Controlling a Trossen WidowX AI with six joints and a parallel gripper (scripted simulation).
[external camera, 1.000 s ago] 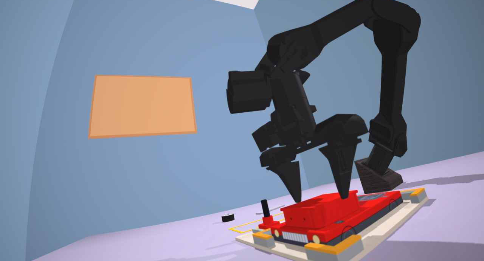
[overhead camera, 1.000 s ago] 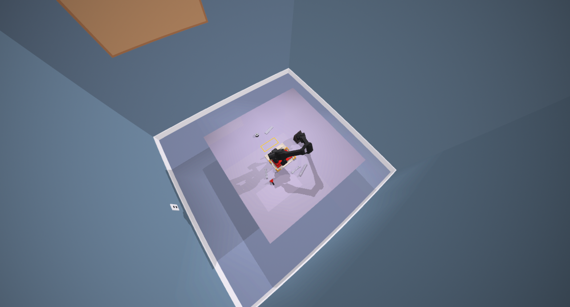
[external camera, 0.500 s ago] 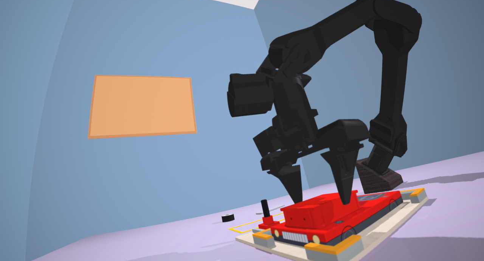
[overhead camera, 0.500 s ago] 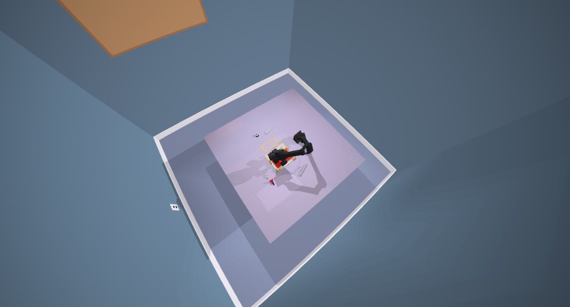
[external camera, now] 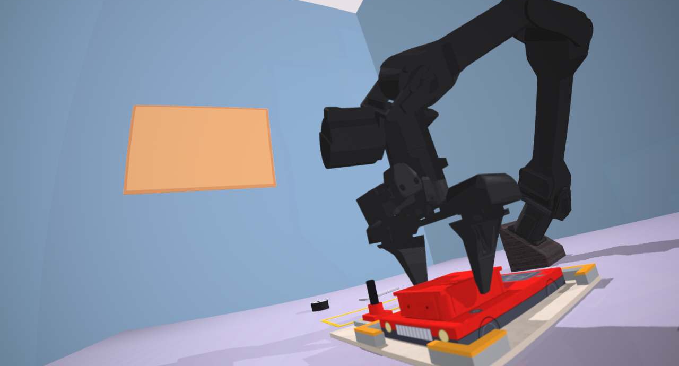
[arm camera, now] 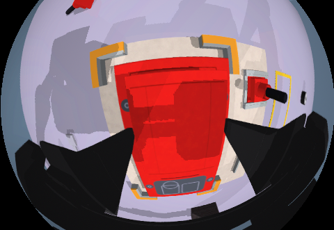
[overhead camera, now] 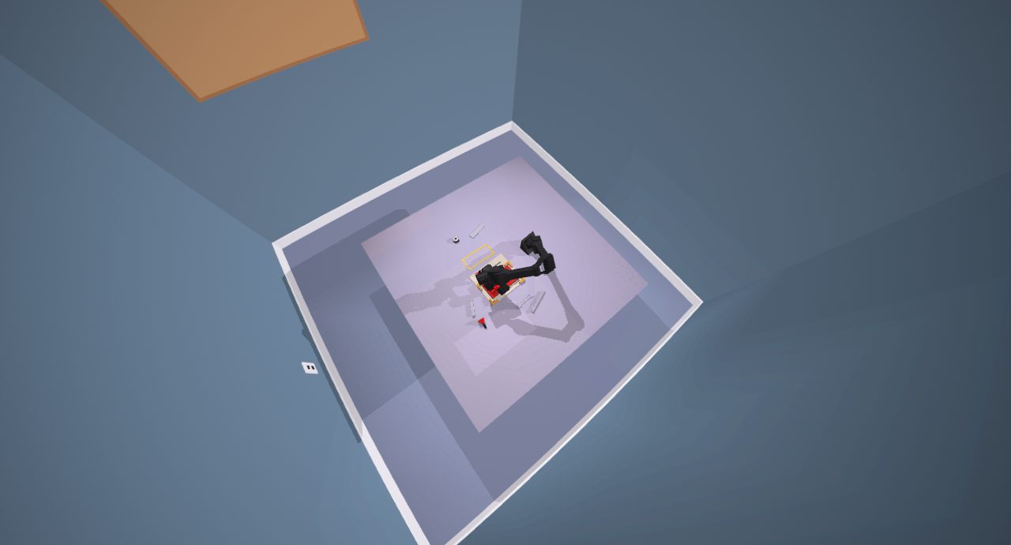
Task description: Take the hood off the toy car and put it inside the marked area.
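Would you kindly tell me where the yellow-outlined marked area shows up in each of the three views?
Top: marked area just up-left of the car's board, centre of the picture.
Exterior: low centre, left of the toy car, behind the black-handled red block; partly hidden.
Wrist: right edge, a narrow outline.
Shared landmark: the black-handled red block beside it.

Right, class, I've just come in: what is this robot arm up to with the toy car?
The arm has its open gripper down over the red car, one finger on each side of the raised hood. Nothing is gripped yet. The hood sits on the car, and the yellow marked area beside it awaits it.
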